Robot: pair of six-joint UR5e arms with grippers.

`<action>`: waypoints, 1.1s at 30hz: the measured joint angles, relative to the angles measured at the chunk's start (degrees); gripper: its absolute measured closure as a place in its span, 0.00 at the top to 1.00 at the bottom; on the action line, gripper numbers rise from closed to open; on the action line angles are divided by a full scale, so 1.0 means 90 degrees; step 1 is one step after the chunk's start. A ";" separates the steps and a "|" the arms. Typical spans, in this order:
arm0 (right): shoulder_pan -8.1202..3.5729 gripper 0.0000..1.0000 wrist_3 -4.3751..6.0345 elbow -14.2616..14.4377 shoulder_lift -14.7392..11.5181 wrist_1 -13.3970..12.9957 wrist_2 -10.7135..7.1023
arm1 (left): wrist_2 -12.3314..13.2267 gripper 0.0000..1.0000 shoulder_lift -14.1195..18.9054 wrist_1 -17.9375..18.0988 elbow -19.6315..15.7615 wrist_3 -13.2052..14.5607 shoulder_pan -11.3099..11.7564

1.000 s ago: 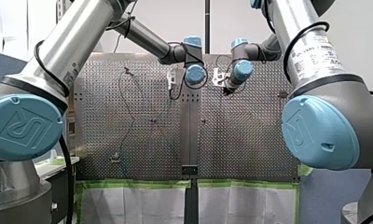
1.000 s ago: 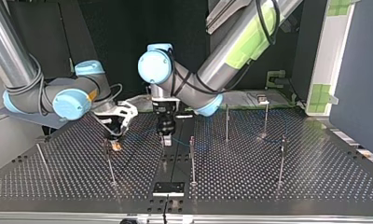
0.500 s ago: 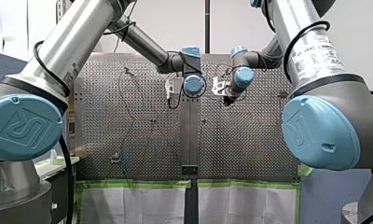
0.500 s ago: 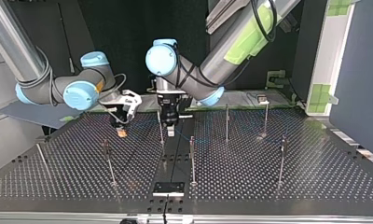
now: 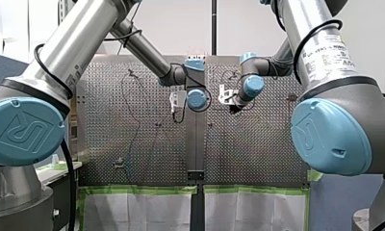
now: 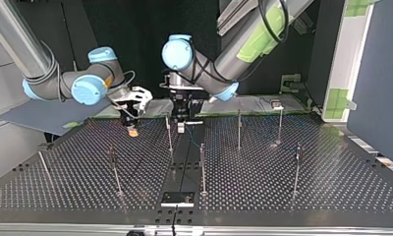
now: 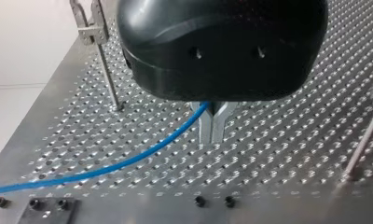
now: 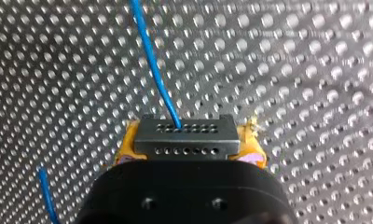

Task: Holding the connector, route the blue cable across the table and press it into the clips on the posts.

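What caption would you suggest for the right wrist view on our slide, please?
My right end effector grips the grey connector in yellow pads, blue cable trailing over the perforated table.

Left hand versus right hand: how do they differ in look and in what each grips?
My left hand has bare metal fingers; my right hand has yellow pads. My left hand pinches the blue cable itself; my right hand clamps the grey connector that the cable enters. Both are shut.
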 joint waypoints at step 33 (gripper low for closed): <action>-0.0236 0.00 0.0003 0.0679 -0.0010 -0.0729 -0.0329 | 0.0560 0.00 -0.0910 0.0555 -0.0928 -0.0472 0.0018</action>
